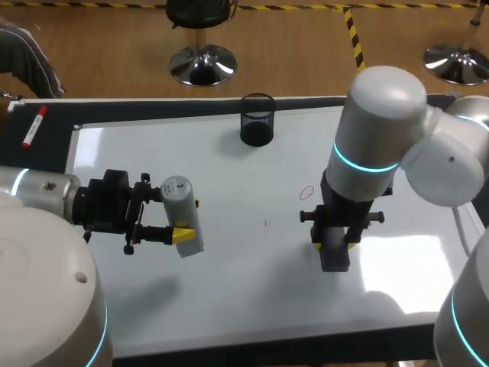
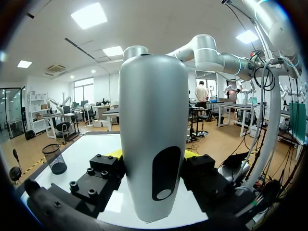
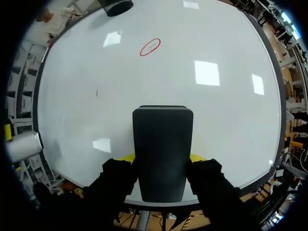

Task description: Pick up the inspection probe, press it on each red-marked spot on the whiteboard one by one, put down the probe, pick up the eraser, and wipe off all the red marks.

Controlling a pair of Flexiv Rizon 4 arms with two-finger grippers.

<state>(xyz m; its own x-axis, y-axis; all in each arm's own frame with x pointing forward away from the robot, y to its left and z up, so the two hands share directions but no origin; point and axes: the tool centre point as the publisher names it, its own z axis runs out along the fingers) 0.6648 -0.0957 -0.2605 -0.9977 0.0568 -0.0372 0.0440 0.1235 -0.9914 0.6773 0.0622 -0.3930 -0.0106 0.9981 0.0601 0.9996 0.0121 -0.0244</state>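
Observation:
The silver, cylinder-shaped inspection probe [image 1: 182,210] hangs above the left half of the whiteboard [image 1: 229,298], and my left gripper [image 1: 189,219] is shut on it. In the left wrist view the probe [image 2: 153,120] stands upright between the fingers of the left gripper [image 2: 154,155]. My right gripper [image 1: 334,245] is shut on the black eraser [image 1: 335,258], just over the board's right middle. A red circle mark [image 1: 306,193] lies a little beyond the eraser. In the right wrist view the eraser [image 3: 162,144] fills the right gripper [image 3: 162,158], with the red circle [image 3: 150,46] ahead.
A black mesh pen cup [image 1: 257,118] stands at the board's far edge. A red marker [image 1: 32,128] lies on the dark table rim at the far left. A tiny dark stroke [image 1: 266,223] sits mid-board. The probe [image 3: 21,146] shows off to the eraser's side.

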